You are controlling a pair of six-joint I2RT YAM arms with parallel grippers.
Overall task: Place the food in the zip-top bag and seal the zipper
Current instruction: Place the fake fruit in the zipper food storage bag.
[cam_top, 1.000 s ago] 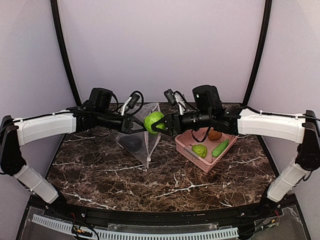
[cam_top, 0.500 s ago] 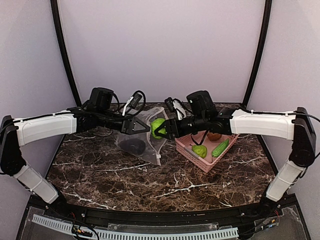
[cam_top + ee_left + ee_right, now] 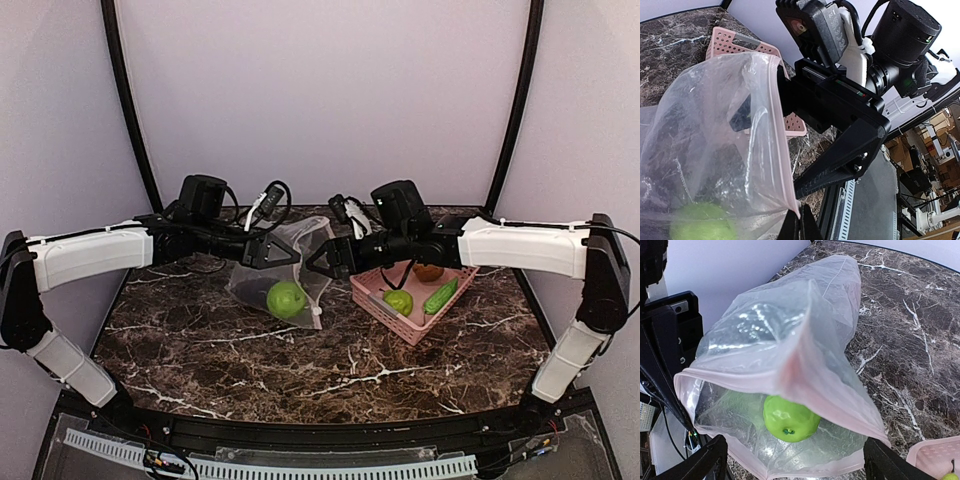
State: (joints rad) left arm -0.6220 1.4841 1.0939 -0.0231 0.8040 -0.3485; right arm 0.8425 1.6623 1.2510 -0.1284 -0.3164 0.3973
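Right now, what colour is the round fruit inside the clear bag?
The round fruit is bright green, clearest in right wrist view.

Seen through the zip-top bag [image 3: 715, 140], the round green fruit [image 3: 702, 224] is only a blur, cut off by the lower edge of the left wrist view, as are the jaws of the left gripper [image 3: 800, 229]. From above, the right arm [image 3: 520, 248] partly hides the brown lump [image 3: 431, 272] in the pink basket [image 3: 385, 315].

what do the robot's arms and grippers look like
The left arm and right arm have white shells on the long links and black joints. The left gripper and right gripper are black with tapered, wedge-shaped fingers. Black cables loop at the wrists.
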